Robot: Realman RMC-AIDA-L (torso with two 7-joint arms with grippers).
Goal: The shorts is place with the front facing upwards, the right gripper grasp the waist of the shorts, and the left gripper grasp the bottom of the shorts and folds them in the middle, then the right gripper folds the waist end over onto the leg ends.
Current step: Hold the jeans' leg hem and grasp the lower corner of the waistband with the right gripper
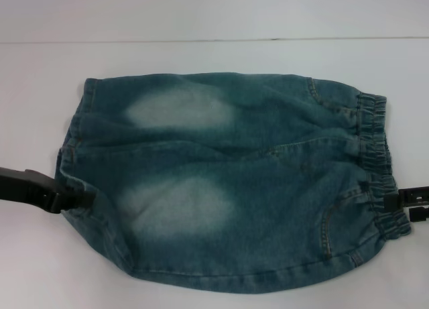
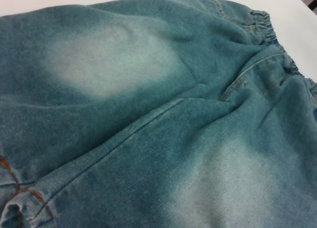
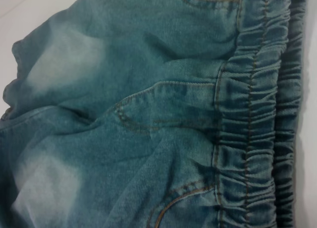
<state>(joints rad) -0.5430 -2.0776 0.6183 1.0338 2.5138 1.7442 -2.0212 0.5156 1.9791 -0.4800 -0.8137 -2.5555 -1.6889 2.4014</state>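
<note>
The shorts (image 1: 228, 181) are lying flat on the white table (image 1: 214, 61). The left end effector (image 1: 67, 200) is pinching the leg hem (image 1: 70, 181); the right end effector (image 1: 395, 203) is open at the waistband (image 1: 375, 161). Only the wrist views are showing stitching close up.

Head view: you look down from above onto the whole shorts (image 1: 228, 181) on the table (image 1: 214, 54). Left wrist view: you sit close at the leg ends (image 2: 20, 203), facing the waist (image 2: 262, 25). Right wrist view: close over the waist (image 3: 257, 119), facing the legs. All three share the central denim.
</note>
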